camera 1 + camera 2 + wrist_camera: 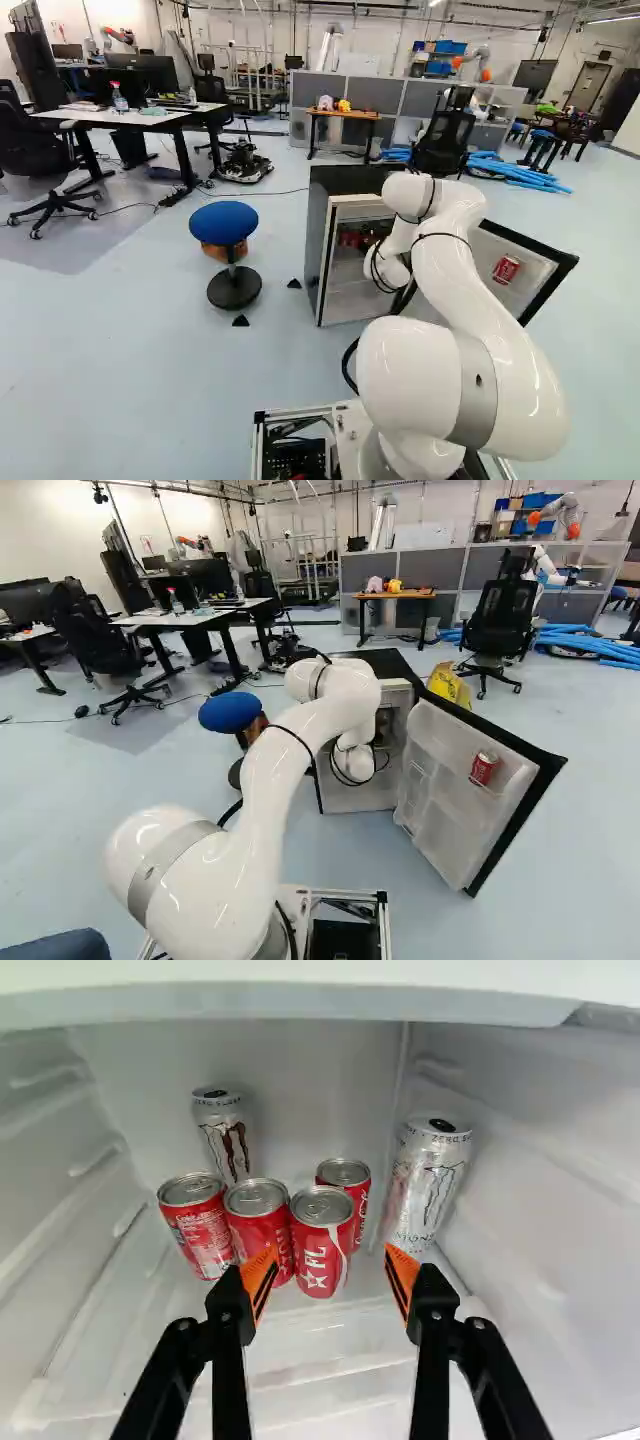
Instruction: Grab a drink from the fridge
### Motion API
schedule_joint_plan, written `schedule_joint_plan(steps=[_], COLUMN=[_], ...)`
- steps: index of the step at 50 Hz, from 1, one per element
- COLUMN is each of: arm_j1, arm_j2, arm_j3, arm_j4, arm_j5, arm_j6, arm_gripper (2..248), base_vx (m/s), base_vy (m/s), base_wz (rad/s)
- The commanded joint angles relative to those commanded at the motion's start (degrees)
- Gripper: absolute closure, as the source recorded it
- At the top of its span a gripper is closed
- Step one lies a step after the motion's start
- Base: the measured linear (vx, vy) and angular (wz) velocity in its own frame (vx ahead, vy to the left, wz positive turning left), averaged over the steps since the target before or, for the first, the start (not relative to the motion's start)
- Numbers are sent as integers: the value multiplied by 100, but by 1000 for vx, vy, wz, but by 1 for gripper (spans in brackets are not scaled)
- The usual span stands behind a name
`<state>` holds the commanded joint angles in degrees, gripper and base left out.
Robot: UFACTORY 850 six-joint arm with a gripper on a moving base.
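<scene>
White robot arm (470, 370) stands nearest the base cameras, its upper end bent toward the open fridge (318, 240). Tool (330, 1250): fingers spread wide, orange pads (259, 1278) facing one another, no item gripped. Drinks found inside the fridge, ahead of the tool: four red cans, standing as a close group, and two taller silver cans. Of the red cans, the foremost (322, 1250) lies in line with the gap between the fingers. One silver can (222, 1138) stands behind the group; the other (432, 1182) stands beside it, near a side wall. One fingertip overlaps that can's foot in the wrist view; contact cannot be determined. Fridge door (445, 770) hangs open, with a further red can (484, 768) on its shelf. Blue-seated stool (224, 222) stands on the floor near the fridge, apart from it.
</scene>
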<state>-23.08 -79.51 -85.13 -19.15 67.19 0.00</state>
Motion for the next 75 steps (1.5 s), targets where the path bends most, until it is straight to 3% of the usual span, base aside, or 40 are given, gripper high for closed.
schedule_joint_plan(steps=[75], arm_j1=[92], arm_j2=[-430], arm_j3=[-776], arm_j4=[0], arm_j5=[0], arm_j6=[0], arm_gripper=[88], base_vx=[0], base_vy=[0], base_wz=[0])
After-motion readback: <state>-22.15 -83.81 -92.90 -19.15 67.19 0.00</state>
